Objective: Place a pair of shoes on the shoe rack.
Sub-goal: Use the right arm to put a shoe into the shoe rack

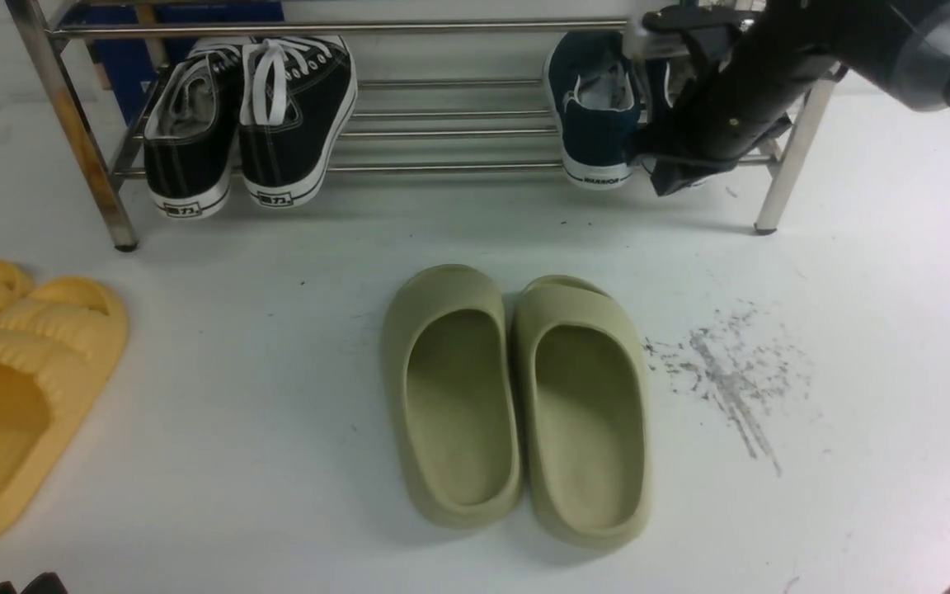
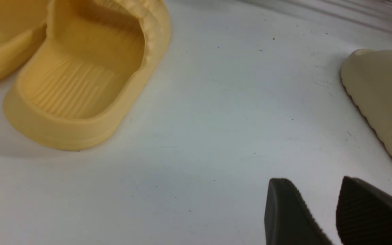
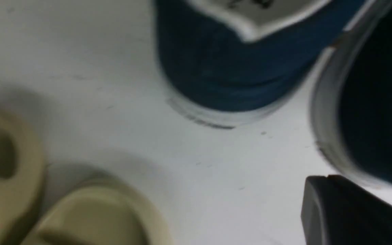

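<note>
One navy slip-on shoe (image 1: 594, 107) of the pair rests heel-out on the lower bars of the steel shoe rack (image 1: 343, 29), at its right end. The second navy shoe (image 3: 376, 119) lies just beside it, mostly hidden behind my right arm in the front view. My right gripper (image 1: 669, 183) hangs in front of that shoe's heel, shut with nothing between its fingers (image 3: 328, 197). The first shoe's heel (image 3: 226, 68) shows close by in the right wrist view. My left gripper (image 2: 313, 207) is open and empty, low over the floor at the near left.
Two black lace-up sneakers (image 1: 252, 115) occupy the rack's left end. A pair of olive-green slippers (image 1: 516, 396) lies mid-floor in front of the rack. Yellow slippers (image 1: 13, 388) lie at the near left, close to my left gripper. Scuff marks (image 1: 731, 371) are on the floor at the right.
</note>
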You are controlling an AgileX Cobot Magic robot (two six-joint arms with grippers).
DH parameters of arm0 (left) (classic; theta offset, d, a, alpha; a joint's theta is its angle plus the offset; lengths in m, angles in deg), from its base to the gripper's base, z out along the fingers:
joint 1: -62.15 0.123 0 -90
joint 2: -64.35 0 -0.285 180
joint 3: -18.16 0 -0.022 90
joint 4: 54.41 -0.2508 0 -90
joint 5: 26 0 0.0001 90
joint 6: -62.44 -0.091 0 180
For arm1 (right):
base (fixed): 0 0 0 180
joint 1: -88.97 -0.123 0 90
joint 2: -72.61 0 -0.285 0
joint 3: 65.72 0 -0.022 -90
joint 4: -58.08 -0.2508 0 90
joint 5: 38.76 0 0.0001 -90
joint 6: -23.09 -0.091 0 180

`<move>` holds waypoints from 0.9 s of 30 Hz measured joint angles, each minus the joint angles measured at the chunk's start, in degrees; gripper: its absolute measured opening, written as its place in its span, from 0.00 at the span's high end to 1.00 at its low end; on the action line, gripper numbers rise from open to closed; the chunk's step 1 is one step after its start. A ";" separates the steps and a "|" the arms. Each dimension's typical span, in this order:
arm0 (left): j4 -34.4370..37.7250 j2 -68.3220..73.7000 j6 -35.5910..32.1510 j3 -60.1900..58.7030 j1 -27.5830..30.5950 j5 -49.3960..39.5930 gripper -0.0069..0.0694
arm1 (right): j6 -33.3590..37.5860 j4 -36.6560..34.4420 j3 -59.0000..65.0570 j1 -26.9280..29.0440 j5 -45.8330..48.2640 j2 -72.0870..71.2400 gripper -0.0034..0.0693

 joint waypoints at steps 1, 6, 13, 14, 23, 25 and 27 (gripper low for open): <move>0.00 0.00 0.00 0.00 0.00 0.00 0.60 | -0.96 0.95 0.00 0.06 -0.16 0.11 0.94; 0.00 0.00 0.00 0.00 0.00 0.00 0.60 | -4.73 5.31 -1.73 -0.43 1.97 0.22 0.94; 0.00 0.00 0.00 0.00 0.00 0.00 0.60 | -4.15 3.90 -2.85 -0.43 2.56 0.40 0.94; 0.00 0.00 0.00 0.00 0.00 0.00 0.60 | -4.14 3.58 -2.85 -0.43 2.49 0.46 0.94; 0.00 0.00 0.00 0.00 0.00 0.00 0.60 | -2.00 3.13 -3.24 -0.20 6.32 -3.93 0.90; 0.00 0.00 0.00 0.00 0.00 0.00 0.60 | -1.03 2.77 -3.41 -0.13 8.78 -5.88 0.87; 0.00 0.00 0.00 0.00 0.00 0.00 0.60 | 0.22 1.95 -3.41 -0.07 12.12 -7.71 0.83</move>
